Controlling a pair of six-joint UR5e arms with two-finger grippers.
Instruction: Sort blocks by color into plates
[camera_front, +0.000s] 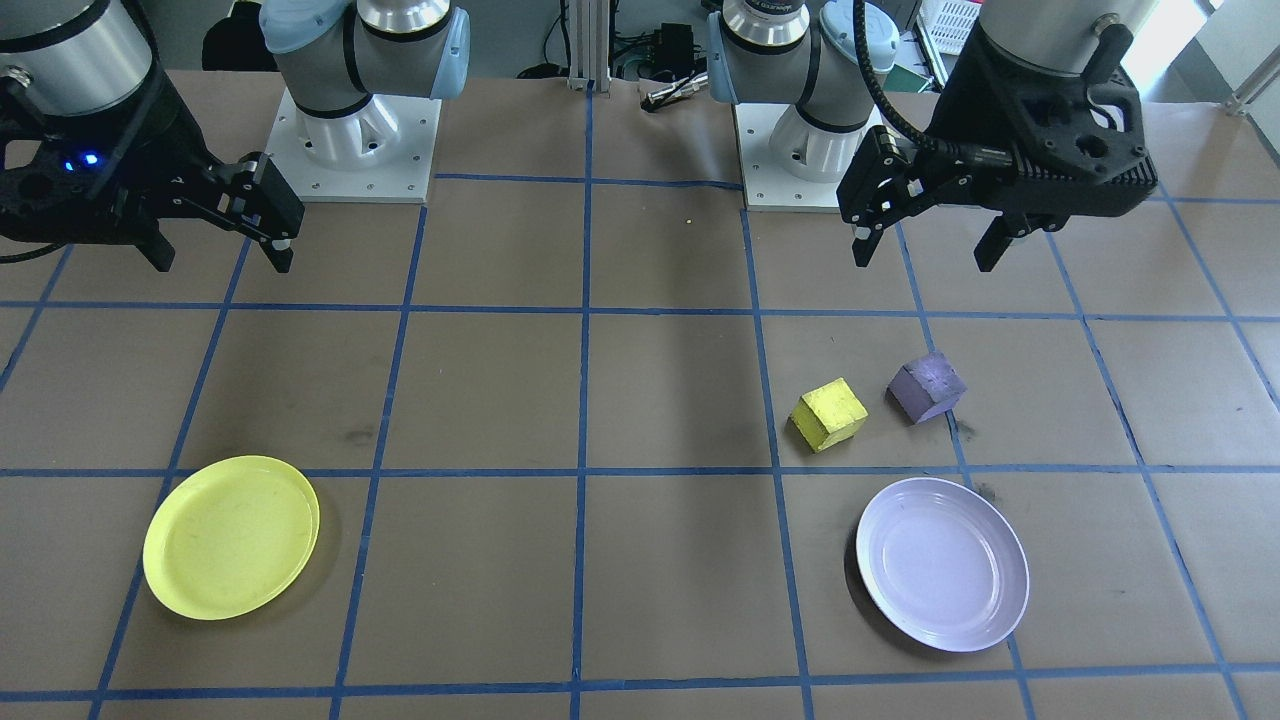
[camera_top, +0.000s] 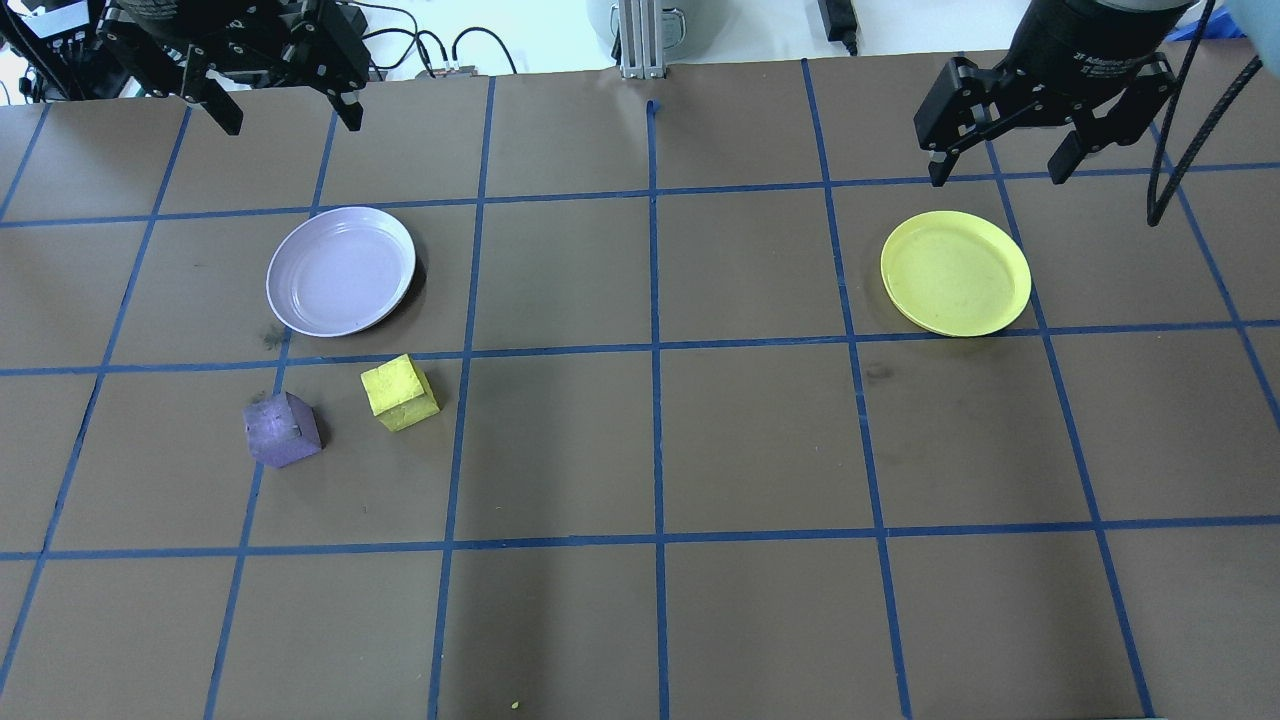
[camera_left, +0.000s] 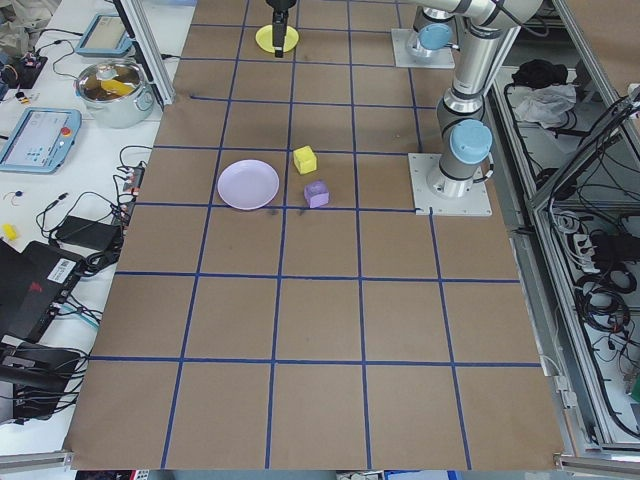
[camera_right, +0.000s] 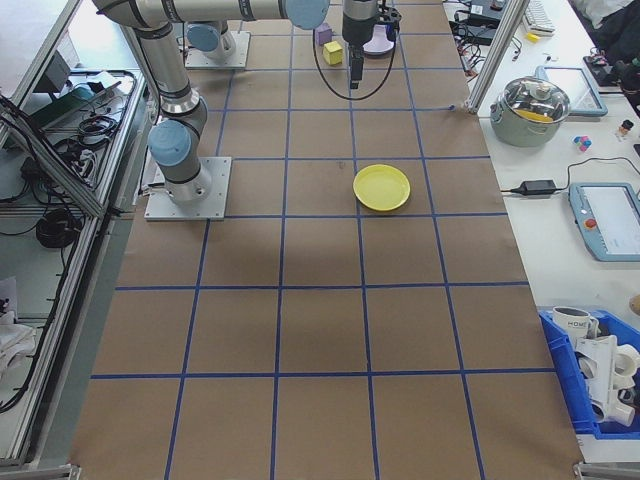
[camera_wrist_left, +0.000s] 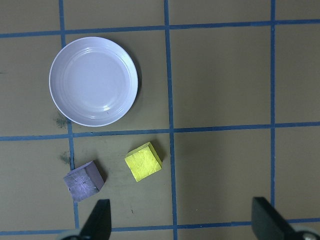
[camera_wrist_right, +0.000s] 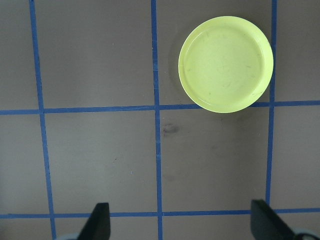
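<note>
Blocks: the yellow block (camera_top: 398, 392) and the purple block (camera_top: 282, 429) are seen side by side on the table (camera_top: 660, 450), near each other but apart, on the robot's left half. Both lie just on the robot's side of the purple plate (camera_top: 341, 271), outside it; neither touches its rim. The yellow plate (camera_top: 955, 273) is set well apart, on the right half, with nothing in it.

The left gripper (camera_top: 283, 110) is held above the table over the area near the blocks, on the robot's side of the purple plate; its fingers are spread wide and nothing is gripped. In the left wrist view both blocks are seen below the plate, the purple block (camera_wrist_left: 83, 180) just above the left fingertip (camera_wrist_left: 99, 220), the yellow block (camera_wrist_left: 143, 161) between the fingers' lines.

The right gripper (camera_top: 998, 165) is held high, just on the robot's side of the yellow plate, fingers likewise apart and bare. No block is near it.
</note>
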